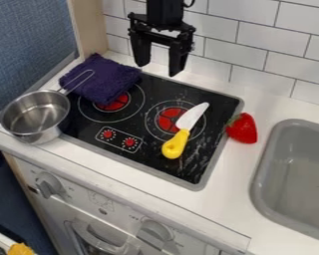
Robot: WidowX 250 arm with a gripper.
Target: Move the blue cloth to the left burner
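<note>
The hand is hanging over the back of the stove, in front of the tiles, pointing down. Its two fingers are standing wide apart, and nothing is sitting between them. The blue cloth is lying bunched at the stove's back left corner, covering the rear part of the left burner and spilling onto the bench. The burner's red middle is partly showing in front of it. A metal pot is resting at the stove's left edge, its wire handle reaching over the cloth. A knife is lying across the right burner, its yellow grip pointing toward the front. A strawberry is resting at the stove's right edge, between the knife and the sink.
</note>
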